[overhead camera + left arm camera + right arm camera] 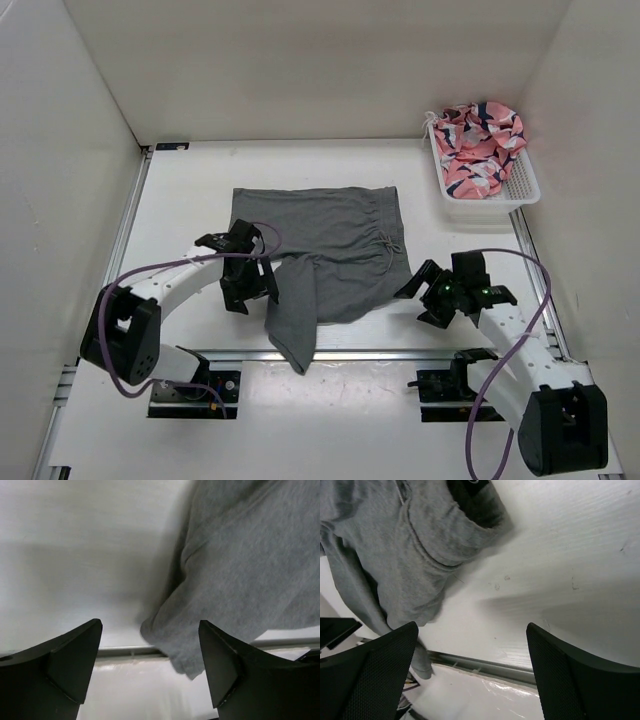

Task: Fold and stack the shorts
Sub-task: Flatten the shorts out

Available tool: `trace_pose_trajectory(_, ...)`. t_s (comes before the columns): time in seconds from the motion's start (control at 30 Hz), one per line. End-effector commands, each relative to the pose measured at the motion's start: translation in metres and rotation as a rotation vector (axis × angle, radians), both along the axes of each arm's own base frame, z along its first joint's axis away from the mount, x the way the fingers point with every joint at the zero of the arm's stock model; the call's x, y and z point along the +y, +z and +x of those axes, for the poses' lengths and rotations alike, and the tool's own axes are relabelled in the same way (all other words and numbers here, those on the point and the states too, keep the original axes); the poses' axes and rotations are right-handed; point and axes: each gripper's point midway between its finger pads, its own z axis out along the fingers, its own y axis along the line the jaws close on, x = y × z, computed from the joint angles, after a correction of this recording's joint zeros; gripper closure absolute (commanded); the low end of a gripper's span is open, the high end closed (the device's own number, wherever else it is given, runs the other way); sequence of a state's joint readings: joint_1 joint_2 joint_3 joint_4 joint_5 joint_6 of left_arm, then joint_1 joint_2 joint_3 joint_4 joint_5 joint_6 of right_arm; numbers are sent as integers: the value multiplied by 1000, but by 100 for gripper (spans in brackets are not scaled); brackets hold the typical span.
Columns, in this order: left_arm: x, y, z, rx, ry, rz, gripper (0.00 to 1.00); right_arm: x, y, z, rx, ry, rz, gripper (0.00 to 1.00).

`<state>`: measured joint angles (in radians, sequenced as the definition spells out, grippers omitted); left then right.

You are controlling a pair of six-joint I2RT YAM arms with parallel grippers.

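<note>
One pair of dark grey shorts (340, 240) is laid flat mid-counter (180, 200) in the top view. The waistband with its drawstring (388, 243) is turned to the right. One leg (290, 335) is trailed over the metal rail (400, 353) at the near edge. The left jaws are held at the left side of that leg. The right jaws are held just off the near right corner of the shorts, apart from the cloth. A white basket (525, 190) is set at the far right, with a pink, white and navy garment (480, 140) piled in it.

Left wrist view: jaws are spread wide, nothing gripped. Grey fabric is bunched ahead and to the right, its end draped past the rail.

Right wrist view: jaws are spread wide, nothing gripped. The upper left is filled by the shorts, waistband opening shown, with bare counter to the right.
</note>
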<state>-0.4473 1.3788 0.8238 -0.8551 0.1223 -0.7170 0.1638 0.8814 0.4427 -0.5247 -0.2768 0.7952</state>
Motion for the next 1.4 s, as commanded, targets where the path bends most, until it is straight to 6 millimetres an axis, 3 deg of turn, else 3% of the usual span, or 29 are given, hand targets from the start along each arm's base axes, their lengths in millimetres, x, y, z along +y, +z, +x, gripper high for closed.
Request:
trace_pose_trajectory(0.0,-20,-2,21,-63,-21,-75,13,18,16,24,-70,-52,142,9)
trace_pose_trajectory(0.1,-21,-9,28,-73,-40,-62,24,12,5,40,-104,-83,105,13)
trace_pose_trajectory(0.17,-22,-16,31,-58,-53,-52,43,14,-5,46,-84,-84,101,17)
trace_pose_trajectory(0.27,-24,-15,36,-60,-62,-50,58,15,-10,64,-81,-90,93,22)
trace_pose_trajectory(0.3,-24,-19,35,-48,-62,-45,76,15,-16,66,-57,-91,87,24)
trace_pose_trajectory(0.33,-24,-19,35,-48,-62,-44,85,13,-18,69,-54,-100,73,32)
trace_pose_trajectory(0.4,-23,-16,37,-55,-64,-58,90,10,-24,72,-41,-106,47,45)
trace_pose_trajectory(0.43,-20,-13,43,-64,-43,-61,90,8,-22,77,-54,-115,37,68)
trace_pose_trajectory(0.53,-2,7,51,-97,-12,-27,90,-2,-26,78,-26,-126,-34,99)
trace_pose_trajectory(0.67,42,37,69,-138,59,133,90,-9,-22,83,-40,-141,-77,100)
trace_pose_trajectory(0.73,67,44,88,-149,126,195,90,-10,-18,85,-55,-139,-87,100)
trace_pose_trajectory(0.8,75,42,100,-136,143,195,90,-12,-18,86,-56,-144,-94,100)
trace_pose_trajectory(0.83,82,28,104,-83,150,213,89,-11,-17,88,-56,-144,-94,100)
trace_pose_trajectory(0.9,83,20,117,-59,135,215,71,-11,-17,90,-56,-144,-94,100)
trace_pose_trajectory(0.93,89,5,118,-5,140,243,43,-11,-17,90,-56,-144,-94,94)
trace_pose_trajectory(0.97,90,6,124,-8,142,256,25,-11,-14,92,-63,-136,-99,70)
trace_pose_trajectory(1.0,90,8,127,-16,143,254,2,-11,-12,93,-61,-135,-99,56)
trace_pose_trajectory(1.07,91,16,132,-44,149,260,0,-15,-8,88,-73,-121,-125,25)
trace_pose_trajectory(1.1,96,21,131,-51,160,268,0,-16,-2,91,-89,-128,-129,21)
trace_pose_trajectory(1.23,101,60,126,-146,223,265,2,-23,12,85,-131,-115,-163,20)
trace_pose_trajectory(1.3,91,64,101,-124,220,260,17,-24,18,81,-145,-107,-166,26)
trace_pose_trajectory(1.33,87,67,92,-130,221,254,21,-24,21,81,-157,-108,-163,28)
trace_pose_trajectory(1.37,77,68,70,-127,198,222,23,-24,22,79,-153,-108,-164,31)
